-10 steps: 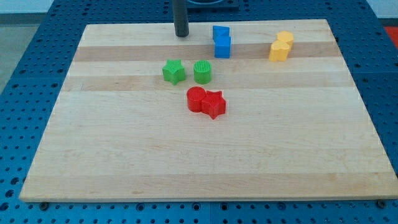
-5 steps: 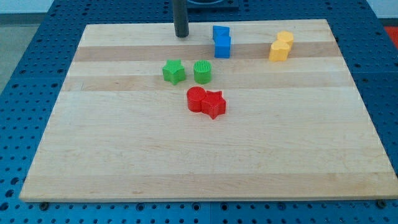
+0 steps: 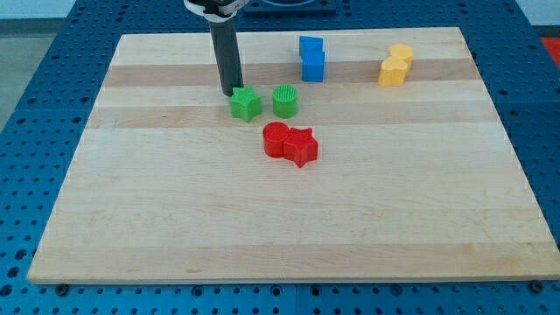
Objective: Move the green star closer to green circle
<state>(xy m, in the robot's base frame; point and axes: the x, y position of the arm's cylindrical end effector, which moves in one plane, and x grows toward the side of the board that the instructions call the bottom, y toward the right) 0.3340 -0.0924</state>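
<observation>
Worktop (image 3: 175,219) pale wood, smooth, matt, striped grain; green star (image 3: 246,103) and green circle (image 3: 285,101) matt plastic, the circle's top ribbed; rod dark, smooth, slight sheen; perforated blue base (image 3: 35,114) matt

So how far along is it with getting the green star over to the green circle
Done: my tip sits at the green star's upper-left edge, on the side away from the green circle; whether it touches is unclear. In hand: lining up the push toward the view's right. Left: a small gap between star and circle remains to be closed.
</observation>
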